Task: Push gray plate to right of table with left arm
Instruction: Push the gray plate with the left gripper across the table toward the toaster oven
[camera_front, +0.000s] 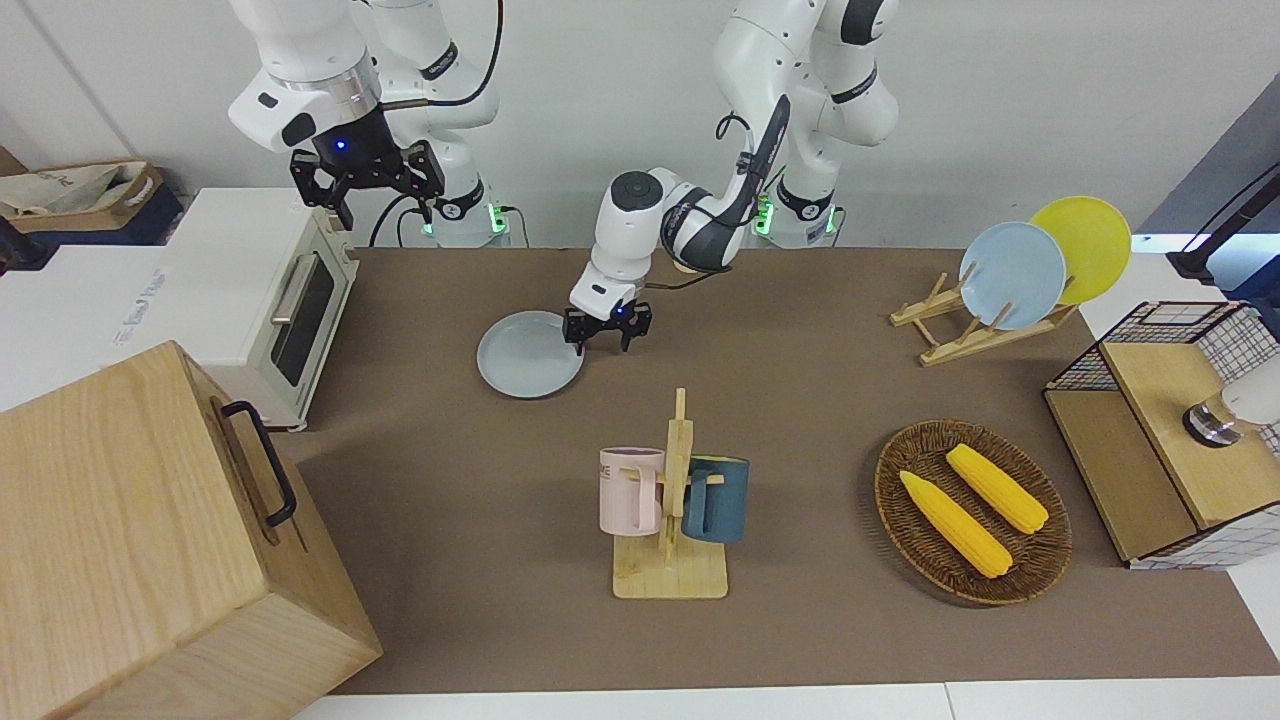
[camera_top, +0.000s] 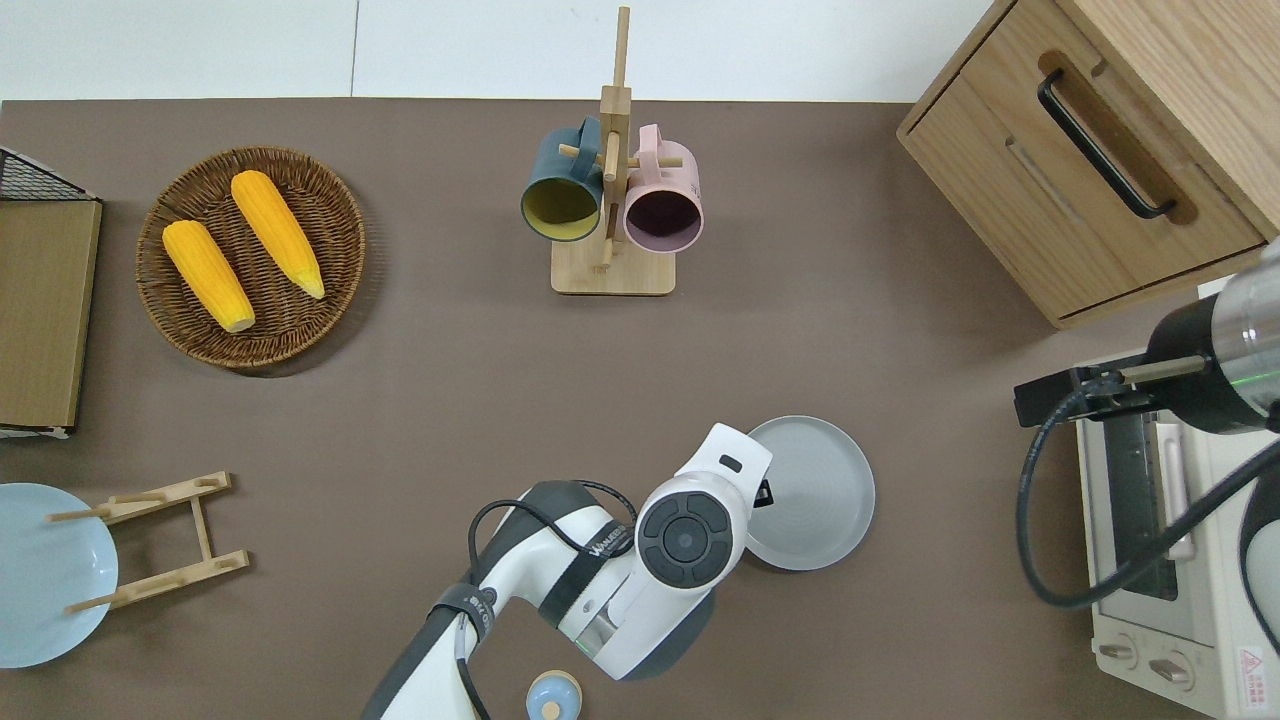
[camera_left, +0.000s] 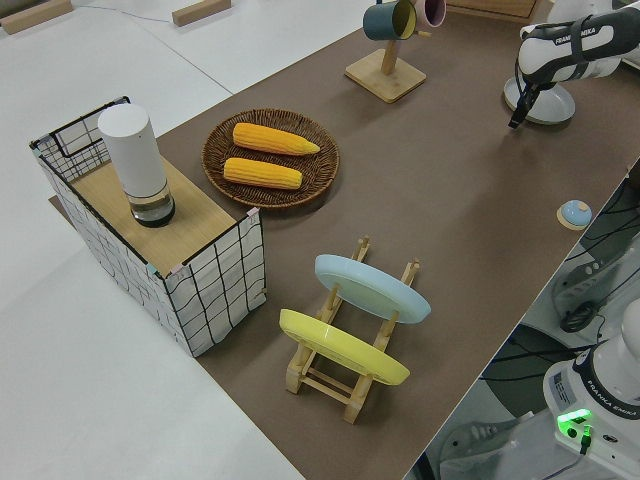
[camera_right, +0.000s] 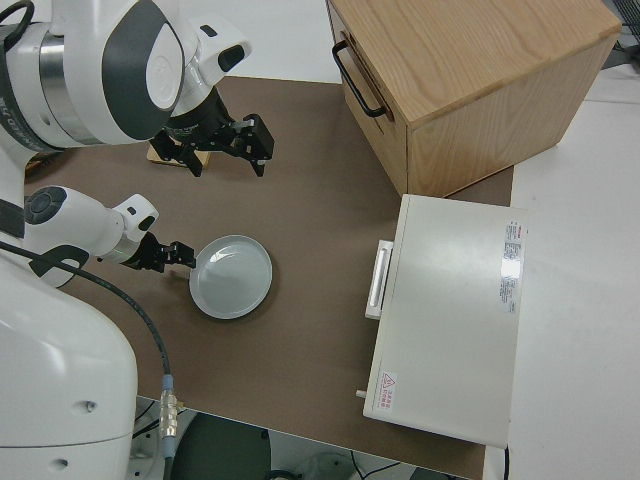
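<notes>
Nearest the robots on your table (camera_front: 800, 330), the left gripper (camera_front: 606, 335) hung low at the rim of the gray plate (camera_front: 528, 354), on the side toward the left arm's end. You had its fingers (camera_front: 578, 337) spread apart with nothing between them; the front view showed one fingertip at the plate's edge and the other over bare tabletop. Whether that fingertip actually touched the rim, you could not tell from any view. In the right side view the gripper (camera_right: 168, 256) sat just beside the plate (camera_right: 231, 276), level with its rim. From overhead, your left arm's wrist (camera_top: 690, 530) covered part of the plate's (camera_top: 815, 490) edge.

That plate lay flat on the brown top, close to the robots' edge and toward the right arm's end of the table. The white toaster oven (camera_front: 265, 300) stood beside it, nearer still to that end and well apart from the plate. Your right arm was parked, its gripper (camera_front: 368, 180) with fingers apart and holding nothing.

Farther from the robots than the plate, a wooden mug stand (camera_front: 672, 520) carried a pink mug (camera_front: 628, 490) and a dark blue mug (camera_front: 716, 498). Toward the left arm's end lay a wicker basket (camera_front: 905, 520) with two corn cobs (camera_front: 957, 524), and a wooden rack (camera_front: 960, 330) held a sky-blue plate (camera_front: 1012, 274) and a yellow plate (camera_front: 1090, 240) on edge. A large wooden cabinet (camera_front: 150, 540) stood at the right arm's end, farthest from the robots.
</notes>
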